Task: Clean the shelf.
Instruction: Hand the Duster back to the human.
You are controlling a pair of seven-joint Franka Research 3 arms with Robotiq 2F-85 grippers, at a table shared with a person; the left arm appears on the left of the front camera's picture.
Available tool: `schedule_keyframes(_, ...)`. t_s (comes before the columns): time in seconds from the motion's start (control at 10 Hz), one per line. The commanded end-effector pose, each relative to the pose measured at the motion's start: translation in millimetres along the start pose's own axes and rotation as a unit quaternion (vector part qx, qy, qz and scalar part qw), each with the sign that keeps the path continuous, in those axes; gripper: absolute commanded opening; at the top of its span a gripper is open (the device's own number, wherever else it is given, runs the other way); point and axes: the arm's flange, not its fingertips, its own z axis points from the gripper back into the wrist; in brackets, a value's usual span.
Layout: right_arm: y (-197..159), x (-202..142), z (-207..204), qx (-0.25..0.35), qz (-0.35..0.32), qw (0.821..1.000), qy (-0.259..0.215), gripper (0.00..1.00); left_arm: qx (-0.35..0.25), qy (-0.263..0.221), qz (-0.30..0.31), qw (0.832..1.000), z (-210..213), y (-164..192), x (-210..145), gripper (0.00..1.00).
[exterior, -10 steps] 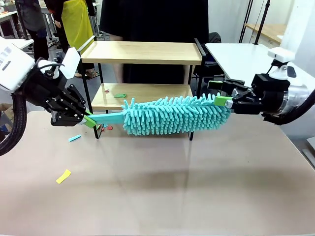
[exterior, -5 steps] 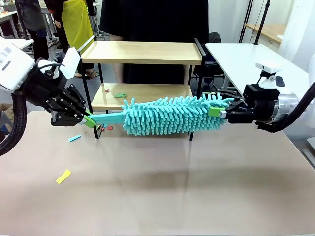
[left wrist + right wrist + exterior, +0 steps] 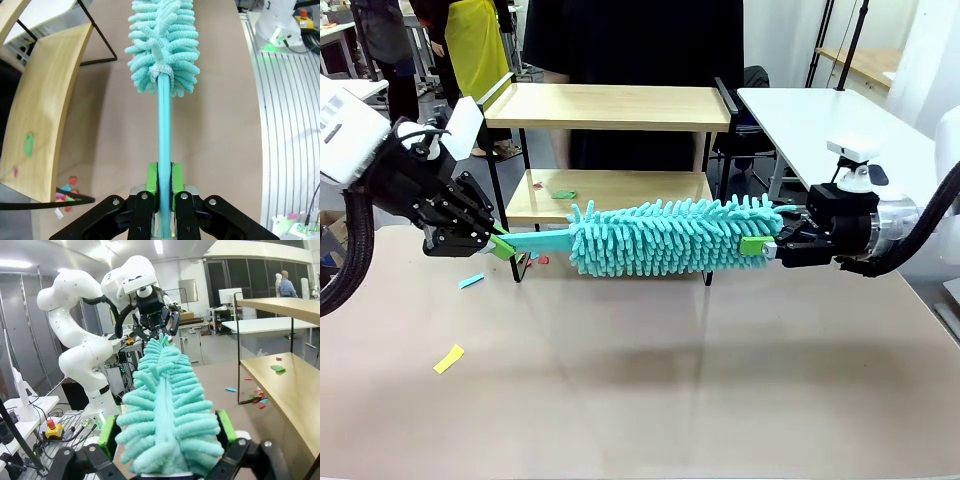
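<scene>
The shelf (image 3: pixel 608 150) stands at 12 o'clock on the counter (image 3: pixel 640 380); the duster (image 3: pixel 670 237) lies lengthwise before it, handle clenched by left fingers (image 3: pixel 501 246), right fingers (image 3: pixel 754 243) straddling its tip, unclenched.

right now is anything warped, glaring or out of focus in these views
Left wrist view: wide-angle bending, the shelf boards curve, while the duster handle in the left gripper is sharp. Right wrist view: bright ceiling lights glare at the top, and the duster fibres nearest the right gripper look soft. Front view: even light, a faint sheen on the beige tabletop.
</scene>
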Motion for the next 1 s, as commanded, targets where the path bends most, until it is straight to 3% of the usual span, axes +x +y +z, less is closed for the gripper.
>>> schedule_keyframes(0.0, 1.3, -3.1, -4.1, 0.002, -0.002, 1.0, 0.008, 1.0, -0.002, -0.016, -0.006, 1.0, 1.2, 2.1, 0.5, 0.13)
schedule_keyframes(0.2, 1.0, -3.3, -3.1, -0.002, 0.0, 1.0, 0.013, 1.0, -0.002, -0.016, -0.006, 1.0, 1.2, 2.1, 0.5, 0.13)
schedule_keyframes(0.3, 0.9, -3.1, -4.2, 0.0, 0.0, 1.0, 0.031, 0.41, -0.002, -0.016, -0.006, 1.0, 1.2, 2.1, 0.5, 0.13)
schedule_keyframes(0.4, 1.0, -2.8, -4.7, 0.004, 0.002, 0.999, 0.04, 0.41, -0.002, -0.016, -0.006, 1.0, 1.2, 2.1, 0.5, 0.13)
schedule_keyframes(0.5, 1.0, -2.6, -4.3, 0.007, 0.002, 0.999, 0.047, 0.0, -0.002, -0.016, -0.006, 1.0, 1.2, 2.1, 0.5, 0.13)
schedule_keyframes(0.6, 0.8, -2.3, -4.0, 0.009, 0.001, 0.999, 0.053, 0.35, -0.002, -0.016, -0.006, 1.0, 1.2, 2.1, 0.5, 0.13)
schedule_keyframes(0.7, 1.0, -0.9, -3.8, 0.012, 0.002, 0.998, 0.054, 0.0, -0.002, -0.016, -0.006, 1.0, 1.2, 2.1, 0.5, 0.13)
schedule_keyframes(0.9, 0.6, 0.6, -4.0, 0.015, 0.005, 0.998, 0.054, 0.0, -0.002, -0.016, -0.006, 1.0, 1.2, 2.1, 0.5, 0.13)
